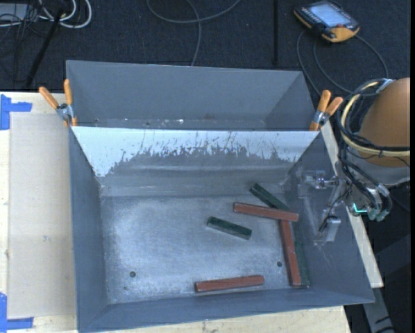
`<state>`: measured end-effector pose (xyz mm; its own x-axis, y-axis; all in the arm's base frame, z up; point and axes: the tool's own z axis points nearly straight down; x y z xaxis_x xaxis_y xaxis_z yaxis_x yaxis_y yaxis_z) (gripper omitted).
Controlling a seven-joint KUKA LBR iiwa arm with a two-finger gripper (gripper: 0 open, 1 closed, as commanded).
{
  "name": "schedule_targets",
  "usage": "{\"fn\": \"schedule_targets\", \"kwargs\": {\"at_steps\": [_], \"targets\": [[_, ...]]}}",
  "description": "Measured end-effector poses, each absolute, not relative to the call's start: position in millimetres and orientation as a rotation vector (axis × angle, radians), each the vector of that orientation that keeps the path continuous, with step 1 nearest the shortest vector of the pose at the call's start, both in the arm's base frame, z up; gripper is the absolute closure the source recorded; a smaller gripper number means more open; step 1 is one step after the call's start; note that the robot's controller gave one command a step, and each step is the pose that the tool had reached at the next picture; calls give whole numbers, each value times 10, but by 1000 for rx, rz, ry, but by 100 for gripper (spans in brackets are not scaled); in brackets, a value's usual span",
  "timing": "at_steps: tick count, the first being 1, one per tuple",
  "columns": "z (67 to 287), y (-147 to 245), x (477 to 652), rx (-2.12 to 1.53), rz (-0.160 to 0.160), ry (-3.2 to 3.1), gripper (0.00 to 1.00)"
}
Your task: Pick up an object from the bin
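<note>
Grey metal bin [159,255], few loose bars on its floor, all from approx mid floor to the R. Arm comes in from R w/ orange cover [395,120] & looped cables [352,159] at the wrist. Gripper [327,229] hangs over the bin's R sloping wall, above the floor, nothing seen in it. Can't tell if it's open or closed, as the metal parts blend w/ the grey wall.

Nearest piece: long red-brown bar [289,252] at the foot of the R wall, running far-to-near, just L of the gripper but apart from it. A dark strip [296,245] sits tight along its R side; can't tell if that's a separate piece or shadow. The bar's far end meets the R end of a 2nd red-brown bar [266,212], which lies almost crosswise, slightly tilted, so the 2 make an L shape. Just beyond, a dark green strip [268,198] lies diagonal, its lower end at or on the 2nd bar; contact unclear.

Further L, approx mid floor, a short dark green block [229,228] lies alone, tilted. A 3rd red-brown bar [229,284] lies near the front edge of the floor, almost level, well apart from the gripper
</note>
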<state>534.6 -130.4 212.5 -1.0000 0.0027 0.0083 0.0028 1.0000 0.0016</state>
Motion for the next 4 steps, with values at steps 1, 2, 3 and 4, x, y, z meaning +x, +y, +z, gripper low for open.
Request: {"fn": "schedule_targets", "kwargs": {"at_steps": [1, 2, 3, 4], "targets": [[2145, -1302, 5352, -3, -2, -3137, 0], [1898, -1366, 5244, 97, -1, -3140, 0], [1706, -1416, 5151, 157, -3, -3133, 0], [1715, -1413, 5159, 159, -2, -3135, 0]]}}
